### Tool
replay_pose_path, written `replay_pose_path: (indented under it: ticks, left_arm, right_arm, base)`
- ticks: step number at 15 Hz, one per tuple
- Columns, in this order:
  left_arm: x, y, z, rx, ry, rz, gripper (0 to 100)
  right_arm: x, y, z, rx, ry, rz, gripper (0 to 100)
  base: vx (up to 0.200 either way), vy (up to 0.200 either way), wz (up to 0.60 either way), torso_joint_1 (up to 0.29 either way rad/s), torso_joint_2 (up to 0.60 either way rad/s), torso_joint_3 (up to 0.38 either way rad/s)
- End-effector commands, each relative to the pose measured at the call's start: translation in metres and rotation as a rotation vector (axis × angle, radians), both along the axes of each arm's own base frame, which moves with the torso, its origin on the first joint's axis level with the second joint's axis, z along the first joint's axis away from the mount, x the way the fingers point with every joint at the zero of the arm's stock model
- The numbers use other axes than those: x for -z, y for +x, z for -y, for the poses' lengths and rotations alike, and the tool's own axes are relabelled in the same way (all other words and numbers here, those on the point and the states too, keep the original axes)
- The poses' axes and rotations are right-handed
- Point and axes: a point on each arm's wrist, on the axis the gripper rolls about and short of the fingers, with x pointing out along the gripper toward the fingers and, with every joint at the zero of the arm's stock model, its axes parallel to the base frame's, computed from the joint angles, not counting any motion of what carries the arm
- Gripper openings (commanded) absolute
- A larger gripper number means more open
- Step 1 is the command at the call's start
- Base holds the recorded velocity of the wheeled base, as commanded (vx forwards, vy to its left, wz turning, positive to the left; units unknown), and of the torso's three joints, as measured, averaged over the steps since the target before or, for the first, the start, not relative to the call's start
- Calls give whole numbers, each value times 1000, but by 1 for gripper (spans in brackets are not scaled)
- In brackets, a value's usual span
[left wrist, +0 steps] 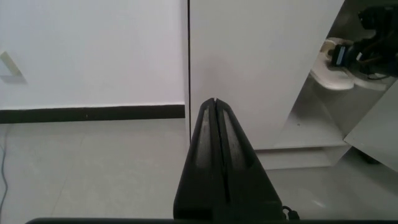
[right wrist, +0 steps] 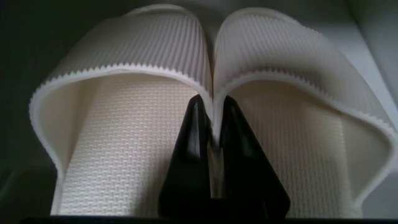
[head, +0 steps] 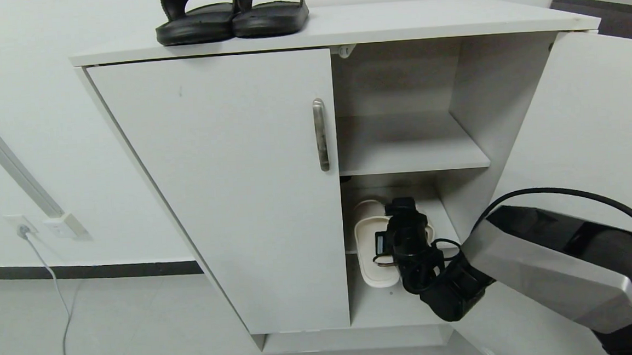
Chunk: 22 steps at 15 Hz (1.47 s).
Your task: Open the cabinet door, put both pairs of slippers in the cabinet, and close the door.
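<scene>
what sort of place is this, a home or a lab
Probably a home-style entryway, though it could be a mock-up: a white shoe cabinet against a bare wall, black slippers on top, white slippers on its lower shelf, and a tiled floor.

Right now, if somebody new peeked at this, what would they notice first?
Probably the right gripper inside the lower right compartment of the cabinet, pinching the white slippers together by their inner edges. Next, the black slippers sitting on the cabinet's top, not yet put away. The right door stands open, while the left door is shut.
</scene>
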Motion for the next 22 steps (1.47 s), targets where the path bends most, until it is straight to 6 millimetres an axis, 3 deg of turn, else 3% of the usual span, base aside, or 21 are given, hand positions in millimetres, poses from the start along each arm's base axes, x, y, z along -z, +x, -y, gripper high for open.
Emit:
replay_pose_path:
  ticks: [1,6,13,14,19,22]
  left_arm:
    - [0,0,0,0,0,-1,0]
    - [0,0,0,0,0,-1,0]
    - [0,0,0,0,0,-1,0]
    - [0,0,0,0,0,-1,0]
    - [0,0,0,-2,0,-1,0]
    - [0,0,0,0,0,-1,0]
  right_arm:
    - [0,25,2,26,12,16,0]
    - [1,61,12,42,-22,42,0]
    - [5,67,18,15,-39,31,0]
    - [8,70,16,15,-38,33,100]
    - [13,61,20,22,-52,9,100]
    - [-11,24,26,-3,-39,32,100]
  base:
    - [0,0,0,0,0,0]
    - [0,0,0,0,0,0]
    - [0,0,0,0,0,0]
    - [0,0,0,0,0,0]
    - [0,0,0,0,0,0]
    - [0,0,0,0,0,0]
